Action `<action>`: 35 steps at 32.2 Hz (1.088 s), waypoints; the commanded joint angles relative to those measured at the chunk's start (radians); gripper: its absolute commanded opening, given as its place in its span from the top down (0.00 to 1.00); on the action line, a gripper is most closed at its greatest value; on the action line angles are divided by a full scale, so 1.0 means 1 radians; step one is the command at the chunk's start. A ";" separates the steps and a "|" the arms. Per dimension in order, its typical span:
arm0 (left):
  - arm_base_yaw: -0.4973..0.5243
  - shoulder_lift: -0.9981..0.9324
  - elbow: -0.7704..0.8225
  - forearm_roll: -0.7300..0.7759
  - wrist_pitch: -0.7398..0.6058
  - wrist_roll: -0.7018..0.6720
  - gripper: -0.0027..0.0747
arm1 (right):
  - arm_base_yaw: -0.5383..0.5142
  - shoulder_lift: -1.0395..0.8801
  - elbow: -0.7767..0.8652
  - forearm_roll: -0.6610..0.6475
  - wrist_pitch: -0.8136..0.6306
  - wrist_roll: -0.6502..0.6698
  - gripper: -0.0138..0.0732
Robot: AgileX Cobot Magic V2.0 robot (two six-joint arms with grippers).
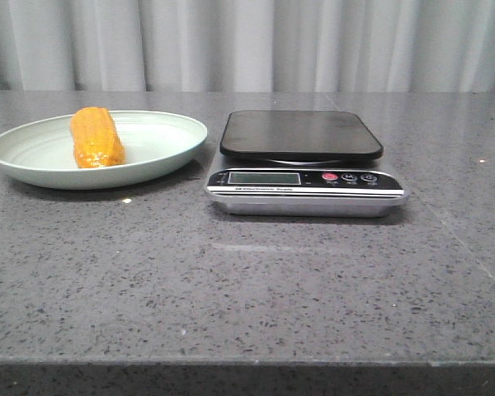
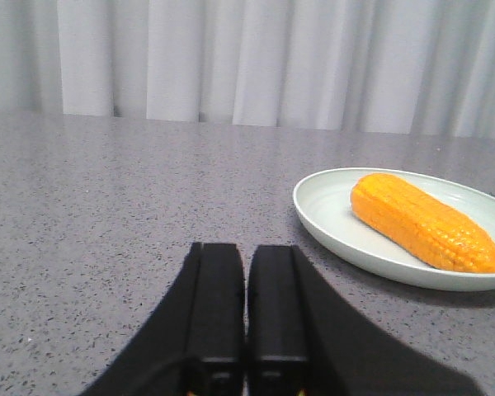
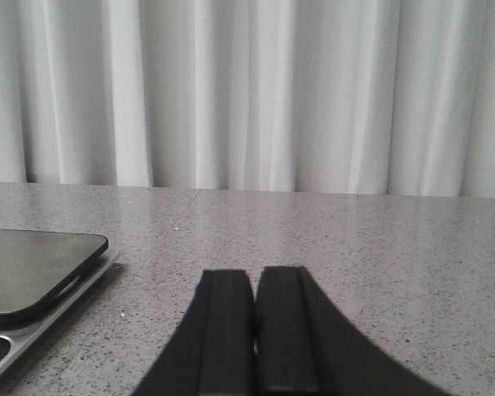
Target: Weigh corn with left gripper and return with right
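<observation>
We note the grey surface [image 1: 247, 289] carrying a pale plate [image 1: 169, 136] at 10 o'clock and a scale [image 1: 305, 177] just right of centre, its dark platform bare, so weighing has not begun. The corn [image 1: 96, 138] lies in the plate, ready for pickup. Left hand [image 2: 247, 285] clenched, holding nothing, the corn at its 2 o'clock, apart. Right hand [image 3: 254, 309] likewise clenched and empty, the scale at its 9 o'clock.
</observation>
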State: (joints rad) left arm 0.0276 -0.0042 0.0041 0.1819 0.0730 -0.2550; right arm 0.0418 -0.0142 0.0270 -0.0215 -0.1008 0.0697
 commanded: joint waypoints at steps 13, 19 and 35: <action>-0.007 -0.022 0.006 -0.009 -0.073 -0.001 0.80 | -0.005 -0.013 -0.007 0.005 -0.081 -0.002 0.67; -0.007 -0.022 0.006 -0.001 -0.073 -0.001 0.80 | -0.005 -0.013 -0.007 0.005 -0.081 -0.002 0.67; -0.007 -0.013 -0.067 -0.012 -0.412 -0.003 0.80 | -0.003 -0.013 -0.007 0.005 -0.081 -0.002 0.67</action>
State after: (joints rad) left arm 0.0276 -0.0042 -0.0062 0.1796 -0.1733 -0.2550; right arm 0.0418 -0.0142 0.0270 -0.0193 -0.1008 0.0697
